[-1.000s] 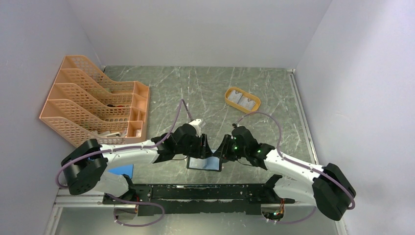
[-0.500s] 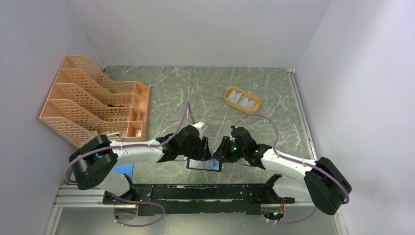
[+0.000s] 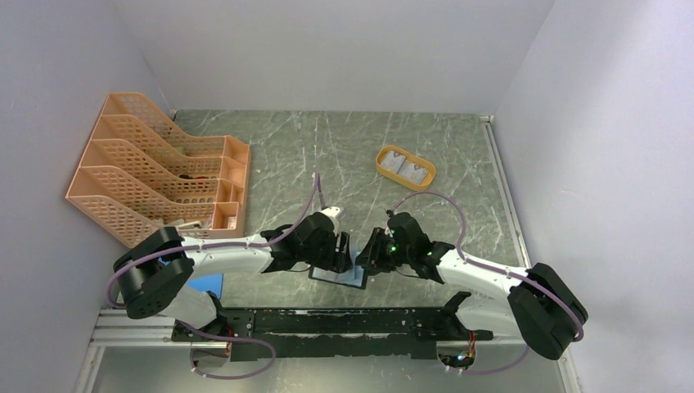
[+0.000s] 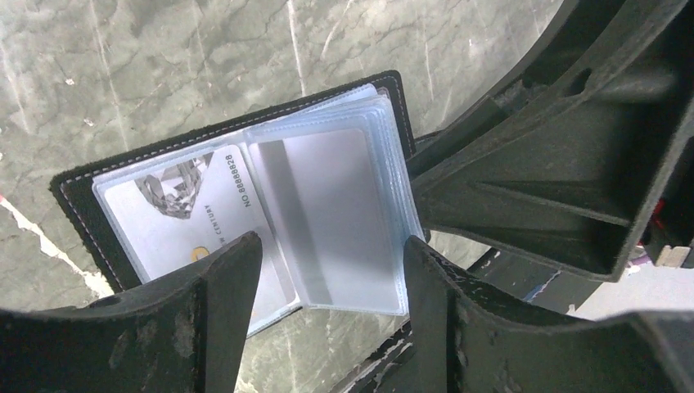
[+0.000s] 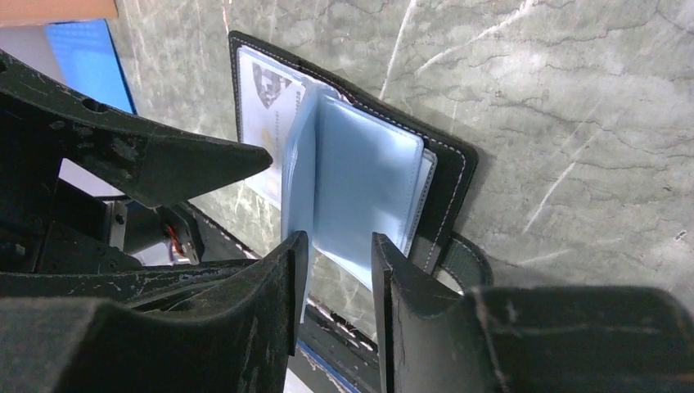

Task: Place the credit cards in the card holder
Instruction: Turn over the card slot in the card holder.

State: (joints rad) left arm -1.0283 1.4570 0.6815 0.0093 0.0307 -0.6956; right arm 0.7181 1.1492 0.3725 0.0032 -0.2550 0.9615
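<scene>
On the green marbled table (image 3: 344, 147), both arms reach low toward the near edge, where the card holder (image 3: 335, 276) lies open. The left gripper (image 4: 331, 250) hangs over it, fingers well apart. The right gripper (image 5: 337, 246) straddles the clear sleeves (image 5: 360, 188) with a narrow gap; I can't tell if it pinches them. The orange tray (image 3: 380, 158), well apart, holds the credit cards (image 3: 398, 164); two cards sit pocketed already. I judge a sleeve is being readied, and next a card needs fetching.

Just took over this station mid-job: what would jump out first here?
The left pincer and right pincer meet over the black card holder, lying open at the near edge of the table, clear sleeves fanned, two cards already pocketed. Farther back on the right, an orange tray holds two more cards.
</scene>
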